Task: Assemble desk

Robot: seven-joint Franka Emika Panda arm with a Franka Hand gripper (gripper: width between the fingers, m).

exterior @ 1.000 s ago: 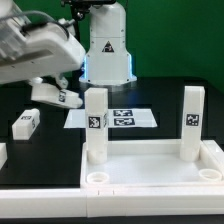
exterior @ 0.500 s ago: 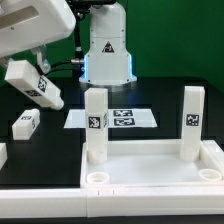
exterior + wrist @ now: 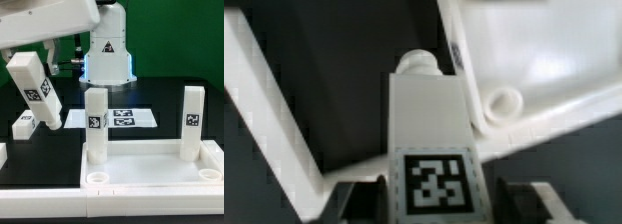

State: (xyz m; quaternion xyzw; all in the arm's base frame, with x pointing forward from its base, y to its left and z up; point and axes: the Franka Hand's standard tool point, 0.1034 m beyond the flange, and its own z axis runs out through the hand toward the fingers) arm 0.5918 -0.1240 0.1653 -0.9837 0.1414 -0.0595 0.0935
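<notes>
My gripper (image 3: pixel 24 62) is shut on a white desk leg (image 3: pixel 38 90) with a square tag. It hangs tilted above the black table at the exterior view's left. In the wrist view the leg (image 3: pixel 429 120) runs away from the gripper (image 3: pixel 441 205), its tag between the fingers, its far end near a round corner socket (image 3: pixel 500 103) of the desk panel (image 3: pixel 553 60). The rimmed white panel (image 3: pixel 150 182) lies in front. Two legs stand upright in it, one left (image 3: pixel 96 125) and one right (image 3: pixel 192 120). Another loose leg (image 3: pixel 25 123) lies on the table.
The marker board (image 3: pixel 125 118) lies flat behind the panel. The white robot base (image 3: pixel 108 50) stands at the back. A white rail (image 3: pixel 3 155) shows at the exterior view's left edge.
The arm has turned the held leg from nearly flat to steeply tilted and carried it higher, its free end pointing down toward the table. The jaws have kept their grip.
</notes>
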